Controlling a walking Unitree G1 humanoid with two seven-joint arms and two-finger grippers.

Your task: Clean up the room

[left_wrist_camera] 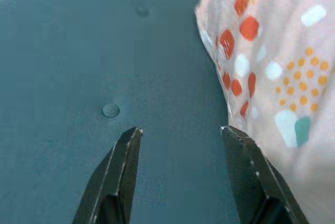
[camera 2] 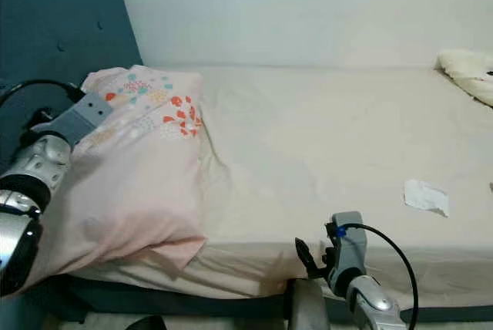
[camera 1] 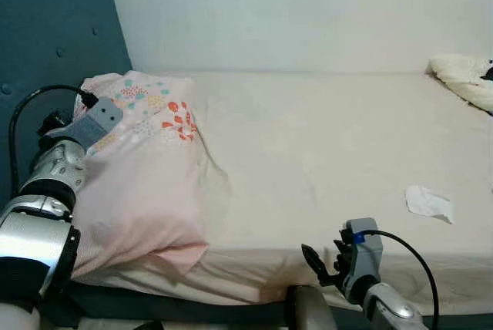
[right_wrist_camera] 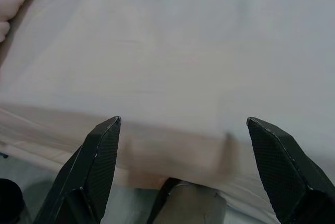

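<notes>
A pale pink pillow [camera 1: 146,183] with coloured dots and red patches lies at the head of the bed, on my left. My left arm [camera 1: 58,168] reaches along its left side. My left gripper [left_wrist_camera: 180,132] is open with nothing between its fingers, pointing into the gap between the pillow [left_wrist_camera: 282,51] and the teal headboard [left_wrist_camera: 78,51]. A crumpled white piece of paper [camera 1: 429,203] lies on the cream sheet [camera 1: 323,137] at the right. My right gripper [camera 1: 323,262] hangs open and empty at the bed's near edge, its fingers [right_wrist_camera: 99,156] over the sheet's hem.
A white wall [camera 1: 293,14] runs behind the bed. A cream fluffy blanket [camera 1: 462,75] lies at the far right corner of the bed. The dark bed frame [camera 1: 192,303] runs along the near edge, with pale floor below.
</notes>
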